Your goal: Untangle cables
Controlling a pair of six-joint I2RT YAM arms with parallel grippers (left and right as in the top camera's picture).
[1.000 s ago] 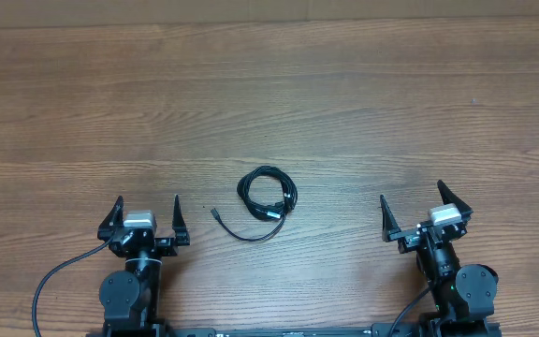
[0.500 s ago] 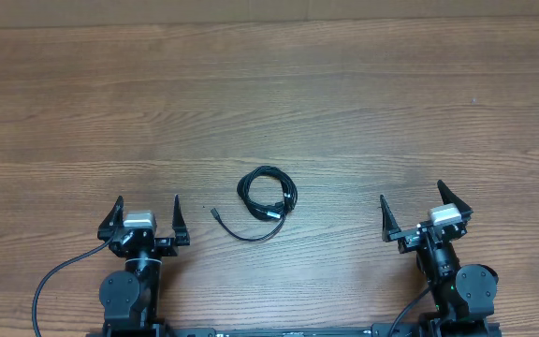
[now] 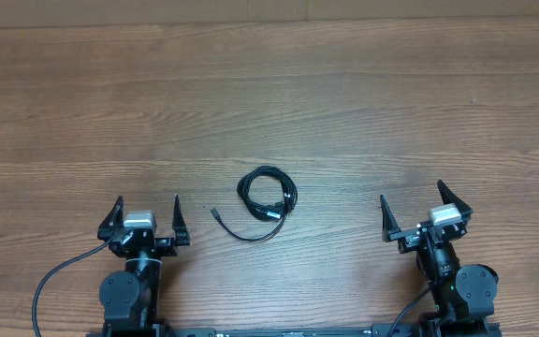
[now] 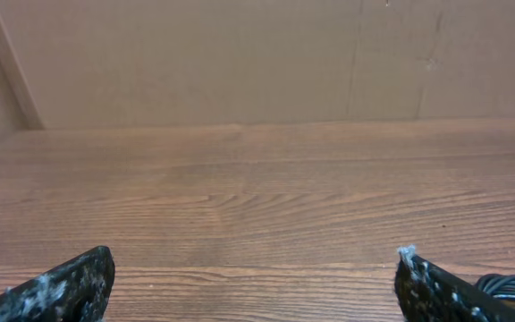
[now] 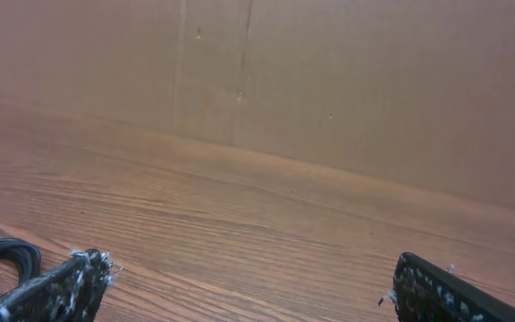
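The cables (image 3: 266, 197) lie as a small black coiled bundle on the wooden table, between the two arms and slightly ahead of them, with one loose end and plug trailing out at the lower left (image 3: 217, 215). My left gripper (image 3: 148, 206) stands open to the left of the bundle, nothing between its fingers. My right gripper (image 3: 410, 198) stands open to the right, also holding nothing. In the left wrist view a bit of the cables (image 4: 512, 288) peeks past the right finger. Beside the left finger in the right wrist view a loop of the cables (image 5: 7, 254) shows.
The wooden table (image 3: 269, 94) stretches far ahead of both arms. A brown wall (image 4: 240, 63) rises at the table's far edge. A thicker black cord (image 3: 59, 271) runs from the left gripper.
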